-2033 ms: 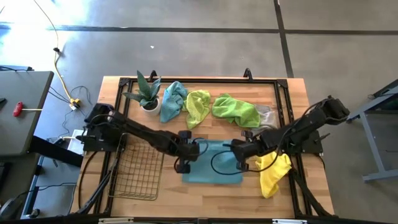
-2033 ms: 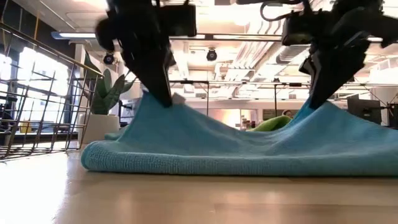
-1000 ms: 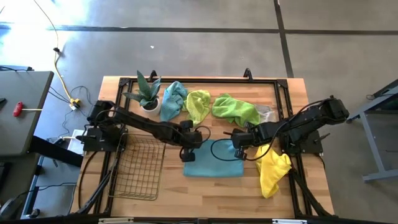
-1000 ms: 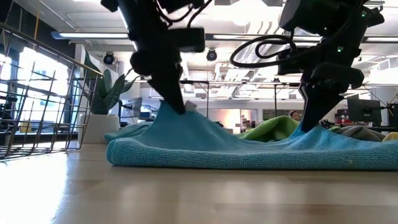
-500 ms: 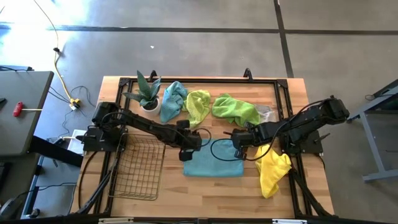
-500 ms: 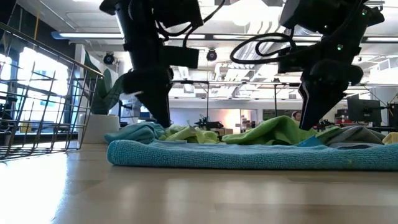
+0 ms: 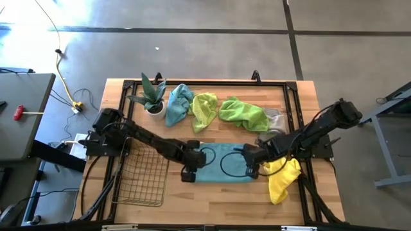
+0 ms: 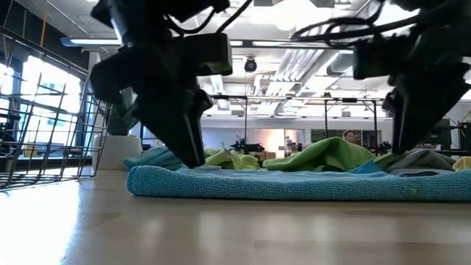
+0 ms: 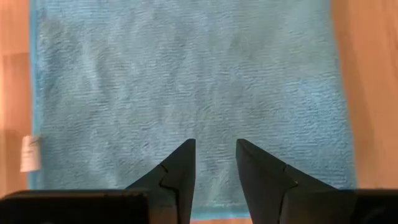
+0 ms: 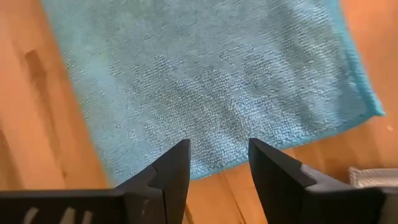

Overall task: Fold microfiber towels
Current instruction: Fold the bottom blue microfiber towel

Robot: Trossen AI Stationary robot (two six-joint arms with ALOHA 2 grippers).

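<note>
Over the left end of the folded teal towel (image 7: 221,163), the left gripper (image 7: 188,172) hovers with its fingers (image 9: 180,171) parted and nothing between them; the right gripper (image 7: 252,169) does likewise at the towel's other end, fingers (image 10: 171,171) spread, empty. That towel lies flat on the wooden table (image 7: 212,196), mid-table. Beyond it, along the far side, sit a bunched teal towel (image 7: 178,102), two lime green ones (image 7: 204,110) (image 7: 243,113) and a grey one (image 7: 274,118). A yellow towel (image 7: 282,178) lies crumpled just right of the right gripper. A wire basket (image 7: 142,176) lies to the left, a potted plant (image 7: 151,96) behind
</note>
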